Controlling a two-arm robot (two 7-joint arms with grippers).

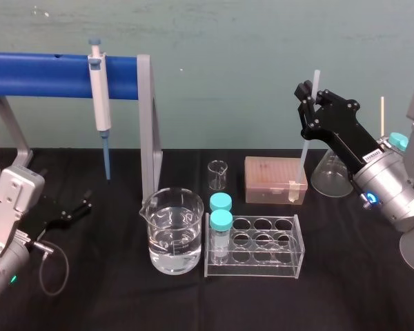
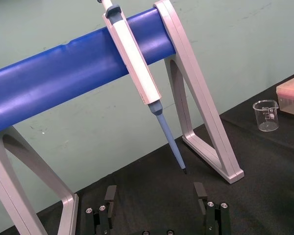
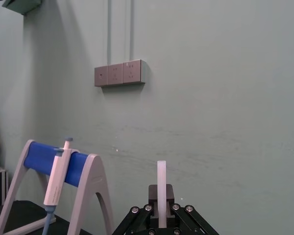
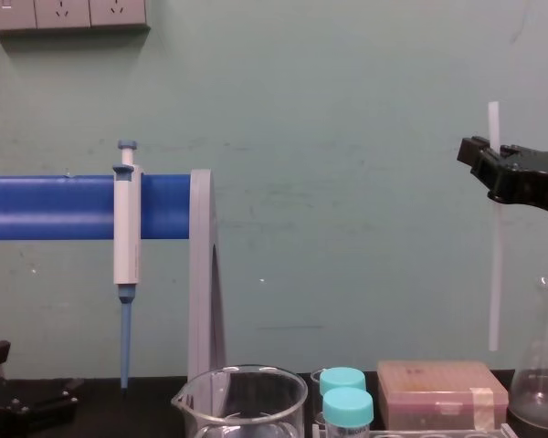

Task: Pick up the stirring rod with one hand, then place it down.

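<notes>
The stirring rod (image 1: 305, 148) is a thin translucent whitish stick held nearly upright in the air at the right. Its lower end hangs just above the tip box. My right gripper (image 1: 309, 96) is shut on the rod's upper part, with a short length sticking out above the fingers. From the chest, the rod (image 4: 495, 265) hangs straight down from that gripper (image 4: 490, 157). The right wrist view has the rod (image 3: 161, 174) rising between the closed fingers (image 3: 161, 205). My left gripper (image 1: 83, 207) rests low at the table's left, open and empty (image 2: 155, 196).
A white pipette with a blue tip (image 1: 99, 96) hangs on the blue-barred stand (image 1: 48, 76) at the back left. A beaker of water (image 1: 171, 231), a small beaker (image 1: 217, 174), a tube rack (image 1: 262, 245) with two blue-capped tubes, a tip box (image 1: 272, 179) and a flask (image 1: 329, 176) stand mid-table.
</notes>
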